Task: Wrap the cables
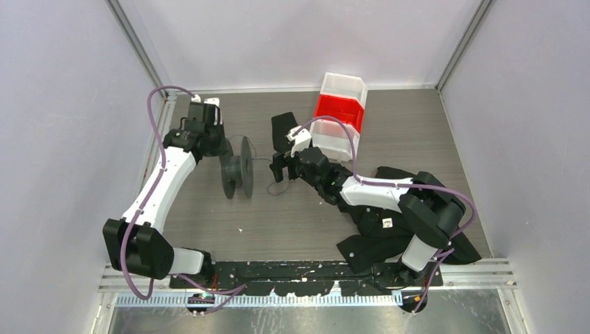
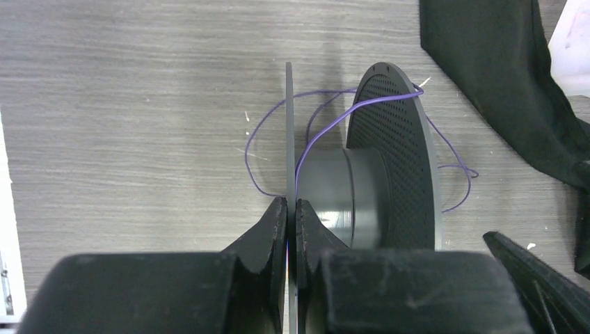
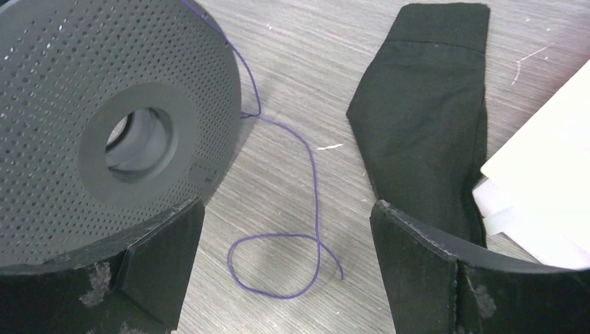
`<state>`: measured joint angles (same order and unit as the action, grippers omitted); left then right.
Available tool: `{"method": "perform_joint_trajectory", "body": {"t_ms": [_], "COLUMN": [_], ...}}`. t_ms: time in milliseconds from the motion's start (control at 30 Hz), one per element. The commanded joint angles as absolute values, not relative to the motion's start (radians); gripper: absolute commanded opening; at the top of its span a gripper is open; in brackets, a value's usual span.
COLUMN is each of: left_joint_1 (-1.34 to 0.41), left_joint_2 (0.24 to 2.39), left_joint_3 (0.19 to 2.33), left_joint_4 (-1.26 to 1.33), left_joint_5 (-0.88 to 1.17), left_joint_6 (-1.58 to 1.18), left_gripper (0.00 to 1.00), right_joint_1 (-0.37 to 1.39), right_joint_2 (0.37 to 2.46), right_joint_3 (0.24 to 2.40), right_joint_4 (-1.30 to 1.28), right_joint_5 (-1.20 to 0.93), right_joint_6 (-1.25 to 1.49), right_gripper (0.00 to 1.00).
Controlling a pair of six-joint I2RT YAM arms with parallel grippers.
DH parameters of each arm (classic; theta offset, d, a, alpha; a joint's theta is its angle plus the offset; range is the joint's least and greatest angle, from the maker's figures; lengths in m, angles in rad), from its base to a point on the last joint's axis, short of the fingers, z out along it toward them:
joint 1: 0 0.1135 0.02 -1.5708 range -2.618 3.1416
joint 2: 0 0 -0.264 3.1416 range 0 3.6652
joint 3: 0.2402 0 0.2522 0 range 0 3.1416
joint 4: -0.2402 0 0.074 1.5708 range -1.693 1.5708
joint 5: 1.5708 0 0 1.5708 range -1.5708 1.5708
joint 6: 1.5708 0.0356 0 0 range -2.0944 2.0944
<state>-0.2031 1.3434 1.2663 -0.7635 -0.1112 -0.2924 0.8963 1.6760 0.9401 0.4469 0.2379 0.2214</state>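
Thin purplish wire (image 3: 314,195) loose around reel (image 3: 62,62)

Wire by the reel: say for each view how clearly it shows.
Top external: the wire is a faint dark hairline, colour lost. Left wrist: crisp and violet against the grey reel, while the left claw near the lens is a dark, low-detail mass. Right wrist: crisp, violet, soft shadow under its loop, no glare.

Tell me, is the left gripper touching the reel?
Touching. The left wrist view shows the left gripper shut on the thin near flange of the reel, with no gap on either side.
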Motion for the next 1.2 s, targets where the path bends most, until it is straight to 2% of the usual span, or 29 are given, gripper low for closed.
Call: {"method": "perform_joint_trajectory", "body": {"t_ms": [0,133,233,333,433,633,1000,1167], "left_joint_1": [-0.207,-0.206,-0.196,-0.186,-0.186,-0.186,-0.184,-0.184], "left_joint_2": [1.277,1.247,1.254,1.348,1.375,1.393,1.376,1.379], "left_joint_3": [1.294,1.396,1.519,1.716,1.807,1.956,1.981,1.983], "left_joint_4": [-0.633,-0.695,-0.794,-0.991,-1.038,-1.118,-1.120,-1.125], "left_joint_5": [-0.130,-0.136,-0.109,-0.068,-0.041,-0.027,-0.031,-0.049], "left_joint_6": [-0.232,-0.192,-0.168,-0.183,-0.229,-0.265,-0.282,-0.281], "left_gripper": [0.00,0.01,0.01,0.00,0.01,0.00,0.00,0.00], "right_joint_1": [0.898,0.897,0.897,0.897,0.895,0.884,0.840,0.841], "right_joint_2": [1.701,1.746,1.763,1.809,1.869,1.954,2.032,2.019], "right_joint_3": [0.982,1.077,1.101,1.116,1.126,1.199,1.241,1.212], "right_joint_4": [0.430,0.311,0.369,0.474,0.560,0.487,0.353,0.289], "right_joint_5": [0.166,0.206,0.188,0.157,0.123,0.192,0.233,0.273], "right_joint_6": [0.196,0.210,0.208,0.204,0.198,0.150,0.113,0.170], "right_gripper": [0.93,0.93,0.93,0.93,0.93,0.93,0.89,0.79]}}
